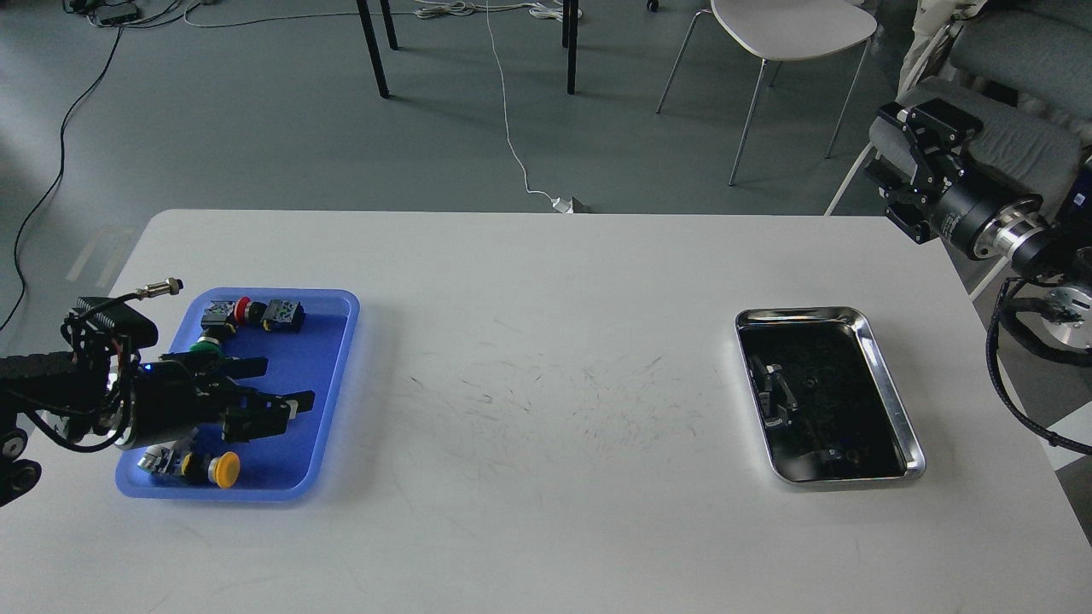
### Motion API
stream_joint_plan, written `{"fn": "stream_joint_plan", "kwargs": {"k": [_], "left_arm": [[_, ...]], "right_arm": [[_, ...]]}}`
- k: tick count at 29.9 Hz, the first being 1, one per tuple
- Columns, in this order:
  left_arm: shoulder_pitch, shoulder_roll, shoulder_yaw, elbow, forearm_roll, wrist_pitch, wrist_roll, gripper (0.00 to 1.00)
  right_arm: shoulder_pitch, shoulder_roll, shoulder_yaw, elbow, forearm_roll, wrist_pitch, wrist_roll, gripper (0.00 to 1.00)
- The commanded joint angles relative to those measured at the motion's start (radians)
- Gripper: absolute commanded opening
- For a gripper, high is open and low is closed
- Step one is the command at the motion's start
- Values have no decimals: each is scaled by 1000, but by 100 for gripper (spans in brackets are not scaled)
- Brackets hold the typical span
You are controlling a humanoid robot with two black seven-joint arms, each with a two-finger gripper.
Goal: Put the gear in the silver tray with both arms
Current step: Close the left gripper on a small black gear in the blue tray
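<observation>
1. Left pincer (273, 388) hangs over the blue tray (337, 375), fingers spread, gripping nothing I can see.
2. No gear shows in the blue tray; the pincer's fingers likely hide it.
3. Silver tray (887, 392) sits far right of the blue tray on the desk (546, 512).
4. Right pincer (906, 141) hovers beyond the silver tray; its opening I cannot tell.

Even, soft overhead light, faint shadows, glare on silver tray (887, 385) rim, sharp focus
</observation>
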Motion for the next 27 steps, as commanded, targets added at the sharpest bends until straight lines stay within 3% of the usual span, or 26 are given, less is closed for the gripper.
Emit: {"fn": "stream_joint_plan", "kwargs": {"k": [1,7,27], "left_arm": [[3,-4,28,38,17,23,0,92],[4,-3,73,54,21,76,0,89],[7,-58,108,135,70,147,0,78]], "right_arm": [[0,0,1,2,0,0,0,81],[0,-2,5,3,0,0,0,81],[-2,-3,2,3,0,1,0,82]]}}
